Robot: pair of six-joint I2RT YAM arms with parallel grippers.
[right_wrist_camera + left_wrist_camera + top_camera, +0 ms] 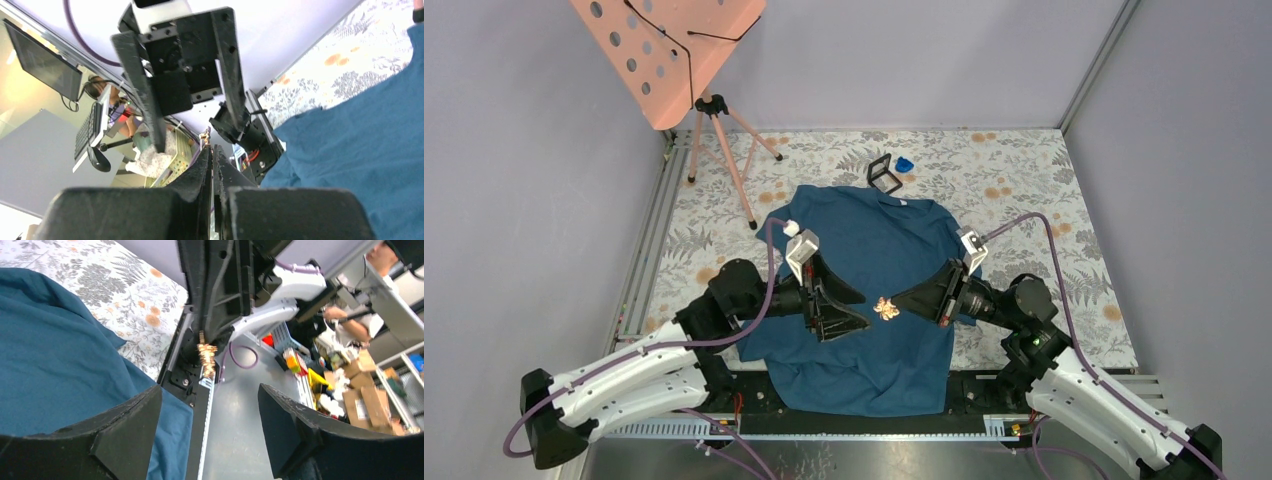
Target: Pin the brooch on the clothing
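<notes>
The dark teal T-shirt (874, 250) lies flat on the floral cloth, neck at the far side; it also shows in the left wrist view (50, 350) and the right wrist view (360, 150). The brooch (886, 309) is a tiny pale, gold-tinged sprig above the shirt's middle. My right gripper (896, 303) is shut on it, and the brooch pokes out past the fingertips (204, 136). My left gripper (865, 311) is open and empty, just left of the brooch and facing it. In the left wrist view the brooch (206, 357) hangs beyond my open jaws (209, 390).
A black square case (883, 173) and a small blue object (905, 164) lie just beyond the shirt's neck. A pink perforated music stand (669, 50) on a tripod stands at the far left. Metal rails run along the table's left and near edges.
</notes>
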